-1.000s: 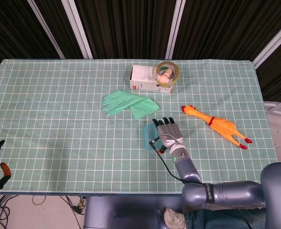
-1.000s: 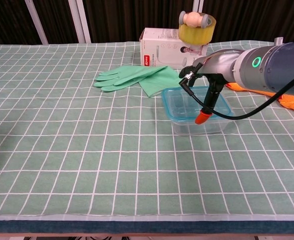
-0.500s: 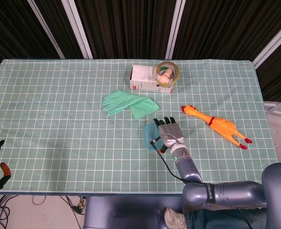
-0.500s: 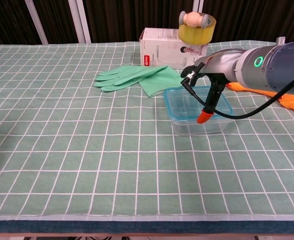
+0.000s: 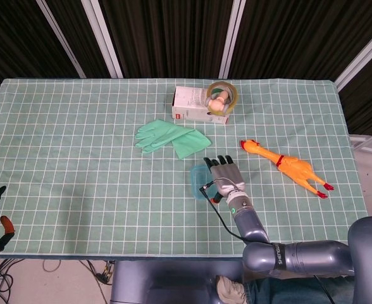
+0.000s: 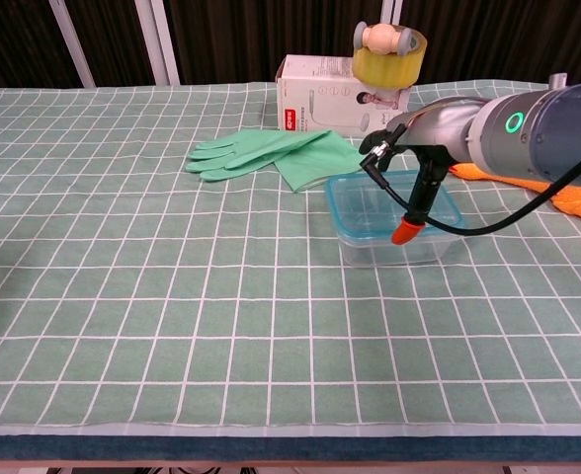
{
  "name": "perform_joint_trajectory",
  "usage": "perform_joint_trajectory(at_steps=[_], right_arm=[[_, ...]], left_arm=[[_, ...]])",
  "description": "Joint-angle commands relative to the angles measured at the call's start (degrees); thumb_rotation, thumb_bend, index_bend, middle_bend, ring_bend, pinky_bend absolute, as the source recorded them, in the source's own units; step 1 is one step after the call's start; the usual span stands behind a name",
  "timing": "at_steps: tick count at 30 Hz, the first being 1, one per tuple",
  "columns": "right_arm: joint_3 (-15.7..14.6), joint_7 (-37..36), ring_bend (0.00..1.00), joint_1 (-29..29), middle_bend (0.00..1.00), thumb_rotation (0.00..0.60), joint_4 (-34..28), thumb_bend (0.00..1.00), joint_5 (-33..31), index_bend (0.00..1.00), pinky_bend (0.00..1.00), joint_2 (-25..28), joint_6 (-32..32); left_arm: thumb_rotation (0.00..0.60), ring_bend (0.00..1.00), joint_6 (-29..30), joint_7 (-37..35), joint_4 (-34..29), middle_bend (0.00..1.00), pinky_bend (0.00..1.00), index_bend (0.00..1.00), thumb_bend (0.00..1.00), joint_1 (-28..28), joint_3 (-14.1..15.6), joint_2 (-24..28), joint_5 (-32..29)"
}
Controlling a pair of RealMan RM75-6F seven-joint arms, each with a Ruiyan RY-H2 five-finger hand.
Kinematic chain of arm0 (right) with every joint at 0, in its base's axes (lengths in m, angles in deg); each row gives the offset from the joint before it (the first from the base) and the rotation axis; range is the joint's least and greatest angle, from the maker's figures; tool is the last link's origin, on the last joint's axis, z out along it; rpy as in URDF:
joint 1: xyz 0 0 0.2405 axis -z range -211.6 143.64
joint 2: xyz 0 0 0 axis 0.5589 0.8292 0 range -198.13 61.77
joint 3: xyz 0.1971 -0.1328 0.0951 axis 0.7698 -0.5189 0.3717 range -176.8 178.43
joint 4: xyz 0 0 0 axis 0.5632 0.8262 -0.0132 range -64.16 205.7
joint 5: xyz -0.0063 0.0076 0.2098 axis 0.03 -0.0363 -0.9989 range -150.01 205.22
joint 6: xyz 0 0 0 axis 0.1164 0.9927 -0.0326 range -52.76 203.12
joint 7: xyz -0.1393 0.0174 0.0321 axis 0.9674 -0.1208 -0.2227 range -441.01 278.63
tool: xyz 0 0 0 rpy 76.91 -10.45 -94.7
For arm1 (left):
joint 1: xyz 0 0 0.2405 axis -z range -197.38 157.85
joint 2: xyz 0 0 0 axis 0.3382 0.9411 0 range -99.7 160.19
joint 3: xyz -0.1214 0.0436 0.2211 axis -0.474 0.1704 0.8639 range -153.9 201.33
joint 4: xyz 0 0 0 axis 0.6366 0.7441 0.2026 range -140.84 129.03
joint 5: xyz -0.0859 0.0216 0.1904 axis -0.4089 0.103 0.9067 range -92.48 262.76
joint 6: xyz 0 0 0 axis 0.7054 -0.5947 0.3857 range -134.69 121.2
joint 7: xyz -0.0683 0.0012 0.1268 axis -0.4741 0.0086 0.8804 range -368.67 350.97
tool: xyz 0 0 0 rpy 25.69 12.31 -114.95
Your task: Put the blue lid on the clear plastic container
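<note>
Right hand (image 5: pixel 224 175) lies flat, fingers extended, pressing the lid (image 6: pixel 393 204) onto the container (image 6: pixel 394 247) right beneath it. Looks slightly off, so pushing unevenly could pop a corner or skid the box toward the gloves (image 6: pixel 271 153).

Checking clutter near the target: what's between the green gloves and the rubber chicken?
In the head view, the lidded clear container and the right robot hand over it sit roughly between the green gloves and rubber chicken, slightly nearer the camera.

Right hand (image 5: pixel 224 175) over blue lid (image 5: pixel 195 182)
</note>
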Motion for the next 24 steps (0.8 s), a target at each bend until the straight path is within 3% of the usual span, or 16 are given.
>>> perform_joint_trajectory(at_steps=[1, 24], right_arm=[[0.0, 0.0, 0.00, 0.0, 0.37, 0.600, 0.1, 0.24, 0.0, 0.00, 0.00, -0.2, 0.0], [0.0, 0.6, 0.00, 0.0, 0.37, 0.600, 0.9, 0.24, 0.1, 0.00, 0.00, -1.2, 0.5]], left_arm=[[0.600, 0.00, 0.0, 0.0, 0.0, 0.00, 0.00, 0.10, 0.76, 0.0, 0.0, 0.0, -0.1], [0.600, 0.00, -0.1, 0.2, -0.1, 0.00, 0.00, 0.10, 0.76, 0.0, -0.1, 0.1, -0.3]])
